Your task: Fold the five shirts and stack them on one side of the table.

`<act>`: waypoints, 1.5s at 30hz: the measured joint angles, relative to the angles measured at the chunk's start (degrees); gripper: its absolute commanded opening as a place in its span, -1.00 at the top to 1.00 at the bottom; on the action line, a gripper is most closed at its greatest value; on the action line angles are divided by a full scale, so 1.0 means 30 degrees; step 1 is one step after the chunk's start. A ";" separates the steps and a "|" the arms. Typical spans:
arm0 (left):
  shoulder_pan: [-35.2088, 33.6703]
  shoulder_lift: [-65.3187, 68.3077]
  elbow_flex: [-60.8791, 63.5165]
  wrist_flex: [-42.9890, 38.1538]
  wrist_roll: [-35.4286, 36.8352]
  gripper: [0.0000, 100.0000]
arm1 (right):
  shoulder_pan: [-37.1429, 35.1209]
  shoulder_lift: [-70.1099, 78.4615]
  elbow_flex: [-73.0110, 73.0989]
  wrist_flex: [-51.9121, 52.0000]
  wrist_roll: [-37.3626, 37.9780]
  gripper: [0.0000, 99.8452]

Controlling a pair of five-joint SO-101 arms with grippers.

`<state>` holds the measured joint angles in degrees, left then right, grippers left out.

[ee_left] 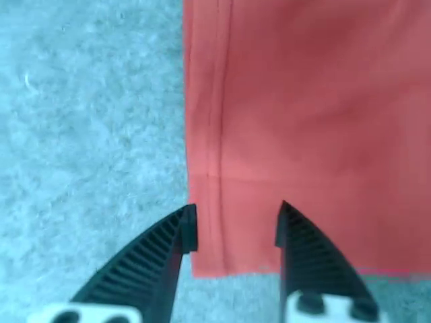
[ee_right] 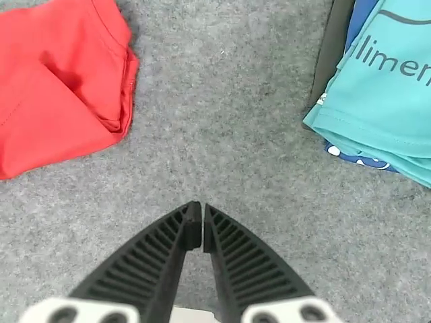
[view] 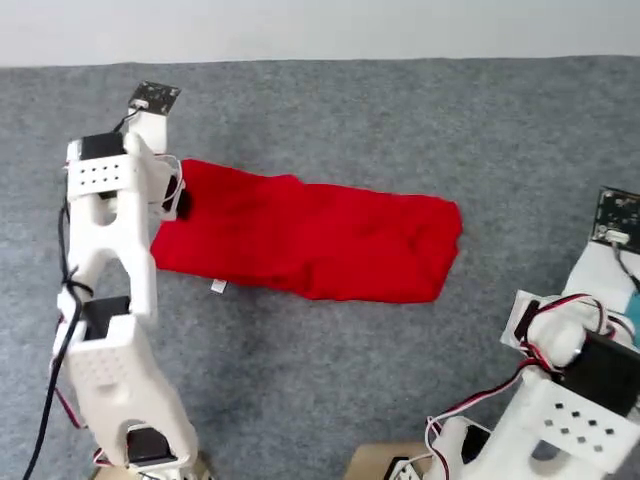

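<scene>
While the left gripper (ee_left: pixel 237 222) stands open, one jaw over bare table and the other over cloth at the hemmed corner of the red cotton shirt (ee_left: pixel 303 121), the right gripper (ee_right: pixel 201 212) is closed on nothing above the grey felt-covered table (ee_right: pixel 256 101). Red shirt lies mid-table as a long flat band. Near the right arm, a folded teal printed shirt (ee_right: pixel 384 101) sits atop a folded blue one (ee_right: pixel 357 158). Judgement: at least two stacked; red half folded, needs a crosswise fold and stacking. Others: cannot tell.
</scene>
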<state>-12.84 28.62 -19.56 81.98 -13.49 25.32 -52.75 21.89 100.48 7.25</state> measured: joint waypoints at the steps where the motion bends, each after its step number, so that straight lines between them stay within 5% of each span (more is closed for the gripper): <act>1: 0.0059 0.0440 -0.0498 0.0000 0.0000 0.57 | 0.0000 0.0000 0.0000 0.0000 0.0000 0.97; 14: 0.0088 0.7473 -0.8117 0.0762 -0.0352 0.52 | 0.0000 0.0000 0.0000 0.0000 -0.0117 0.97; 27: 0.0088 1.3304 -1.6762 0.4689 -0.0293 0.59 | 0.0000 0.0000 0.0000 0.0000 -0.0117 0.97; 39: 0.1319 1.3861 -1.7817 0.5656 -0.1846 0.99 | 0.0000 0.0000 0.0000 0.0000 -0.0117 0.97; 45: 0.1670 1.4037 -1.7817 0.5656 -0.2081 1.00 | 0.0000 0.0000 0.0000 0.0000 -0.0117 0.97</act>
<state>-7.82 70.73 -73.01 98.95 -19.74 25.32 -52.75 21.89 100.48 6.90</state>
